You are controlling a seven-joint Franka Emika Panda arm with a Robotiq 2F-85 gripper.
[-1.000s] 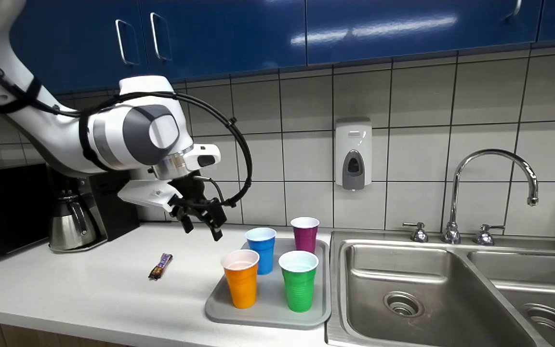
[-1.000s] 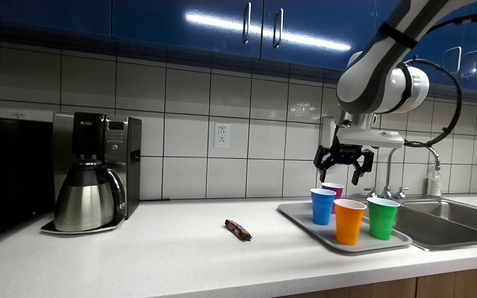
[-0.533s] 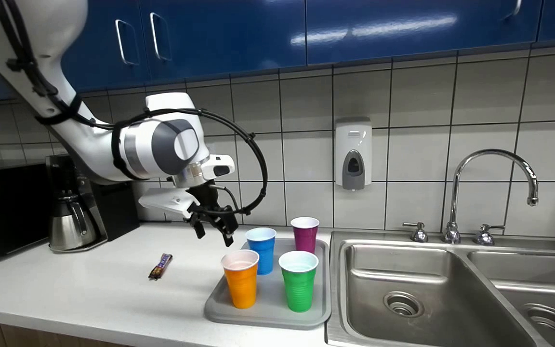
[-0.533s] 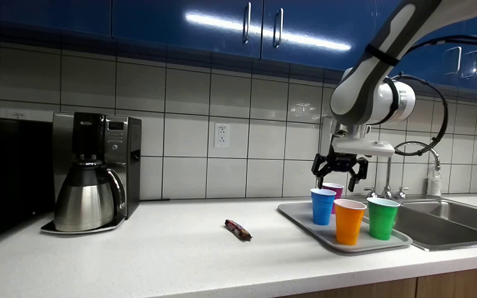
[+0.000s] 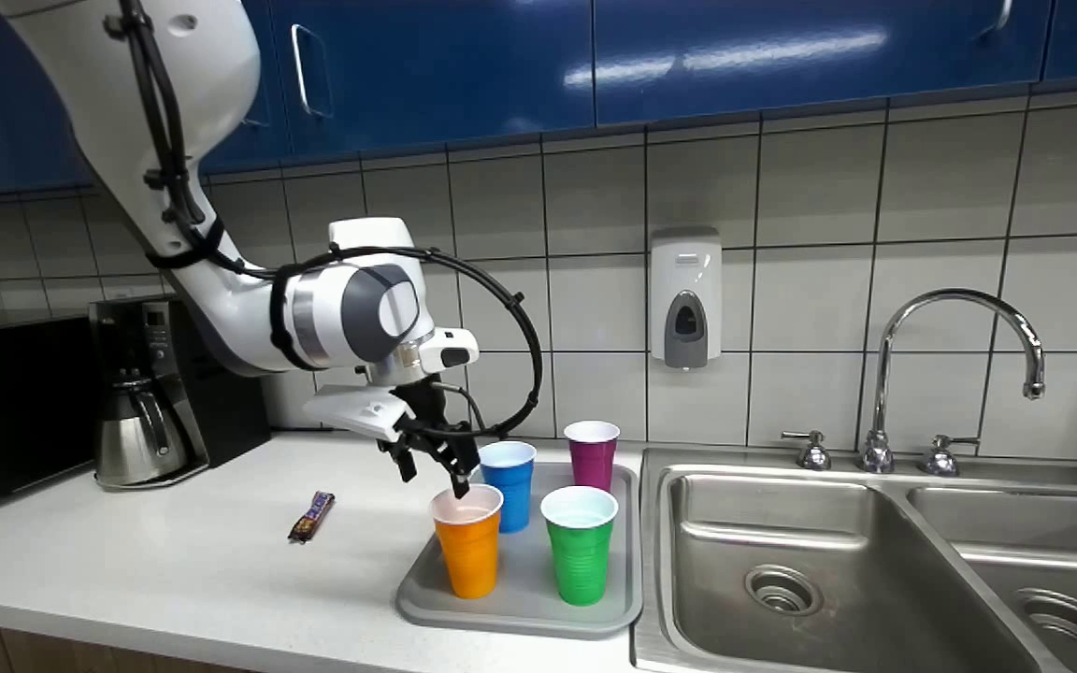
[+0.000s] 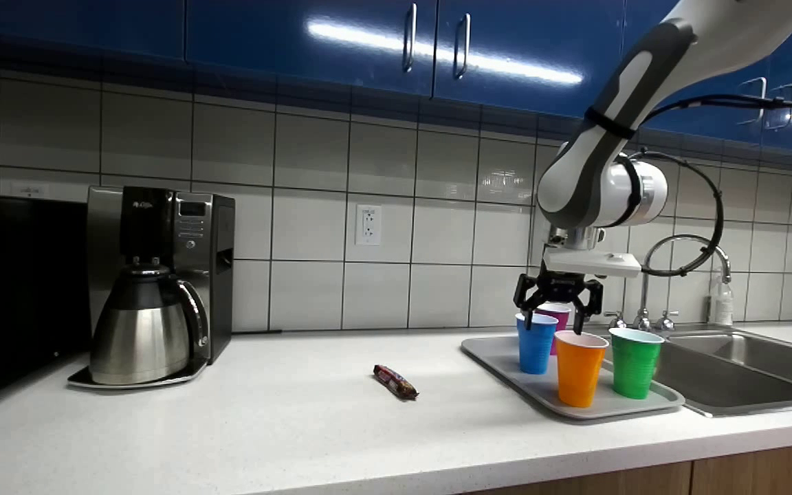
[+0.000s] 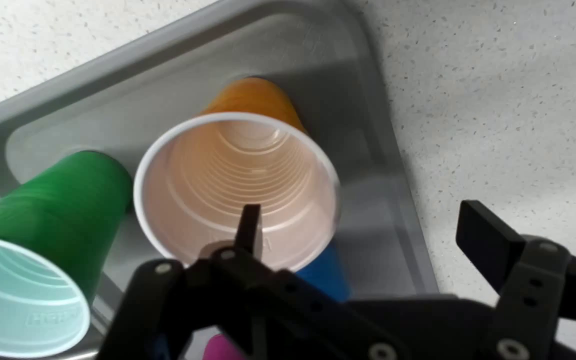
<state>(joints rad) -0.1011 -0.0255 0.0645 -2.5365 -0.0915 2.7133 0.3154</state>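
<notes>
My gripper stands open with nothing between its fingers, low over the grey tray. In the wrist view one fingertip overlaps the mouth of the orange cup, while the opposite one lies over the white counter beyond the tray edge. Whether that fingertip dips below the rim or touches it, I cannot tell. Beside the orange cup stand a blue cup, a green cup and a purple cup, all upright on the tray. The gripper partly hides the blue and purple cups in the wrist view.
A wrapped snack bar lies on the counter left of the tray. A coffee maker with a steel carafe stands by a black appliance. The steel sink with its faucet adjoins the tray; blue cabinets hang overhead.
My gripper has come down towards the cups, moving right in an exterior view, until one finger reaches the orange cup's rim level. Its jaws stayed open; tray and snack bar stay put.
</notes>
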